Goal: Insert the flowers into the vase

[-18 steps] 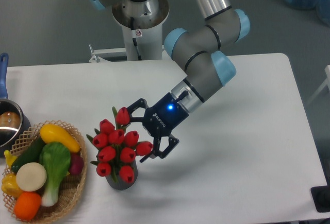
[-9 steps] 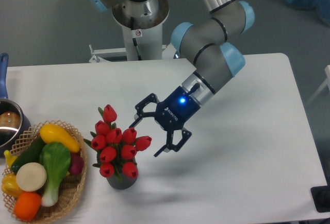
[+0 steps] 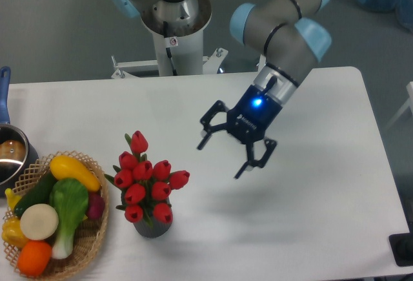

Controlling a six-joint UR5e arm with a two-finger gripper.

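Observation:
The flowers (image 3: 146,179), a bunch of red tulips with green leaves, stand upright in the vase (image 3: 153,227), a short dark cylinder mostly hidden under the blooms near the table's front. My gripper (image 3: 221,157) hangs above the table to the right of the bunch, well apart from it. Its fingers are spread wide with nothing between them, and a blue light glows on its body.
A wicker basket (image 3: 95,234) of toy vegetables sits at the front left, close beside the vase. A steel pot (image 3: 11,154) with a blue handle shows at the left edge. The robot's base (image 3: 174,19) stands behind the white table (image 3: 310,229).
My gripper has drawn away from the tulips, moving right and up while open. The flowers stay standing in the vase, settled slightly more upright.

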